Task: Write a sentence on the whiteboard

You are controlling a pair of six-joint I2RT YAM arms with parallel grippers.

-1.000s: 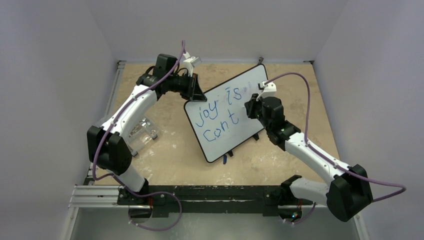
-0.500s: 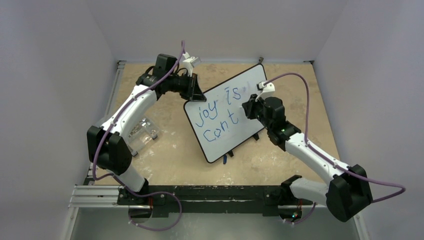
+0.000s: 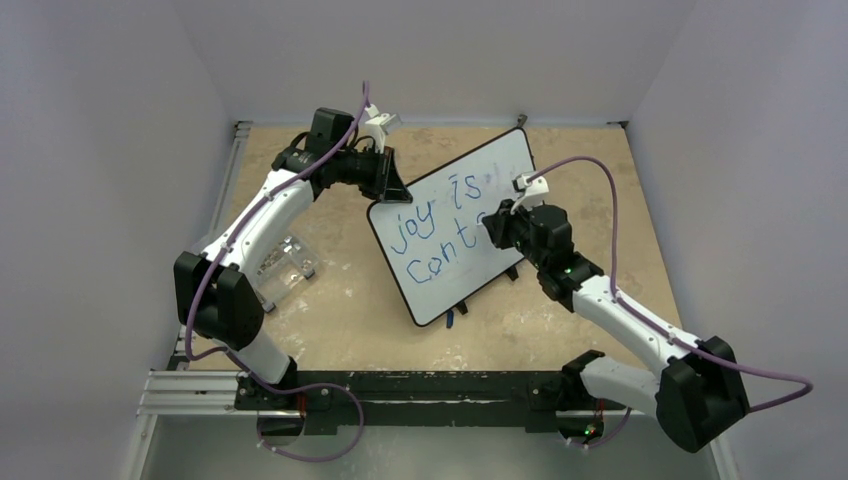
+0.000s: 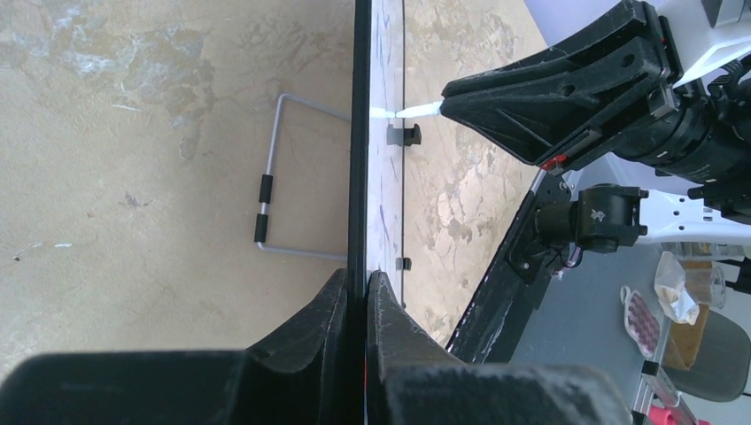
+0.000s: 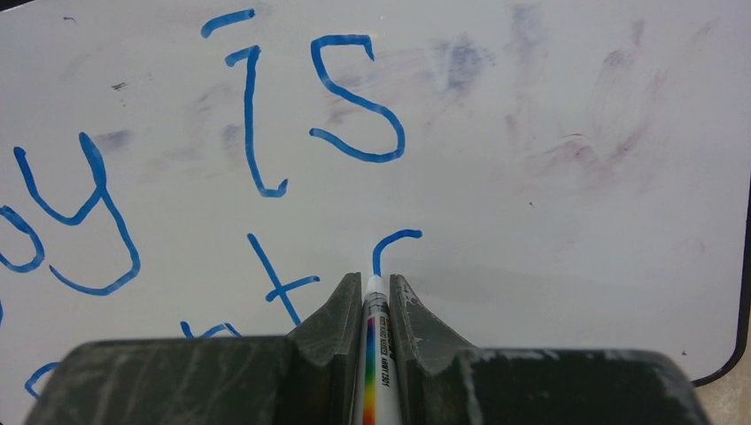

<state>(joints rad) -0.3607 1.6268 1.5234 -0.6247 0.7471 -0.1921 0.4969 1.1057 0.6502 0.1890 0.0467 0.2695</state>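
Only close-up: marker touches whiteboard.

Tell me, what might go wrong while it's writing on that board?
1. The left gripper pinches only the thin edge of the whiteboard. The marker pressing on the face could twist the board, so letters may wobble.
2. The right gripper sits close to the fresh sentence, so its fingers might smear the ink.
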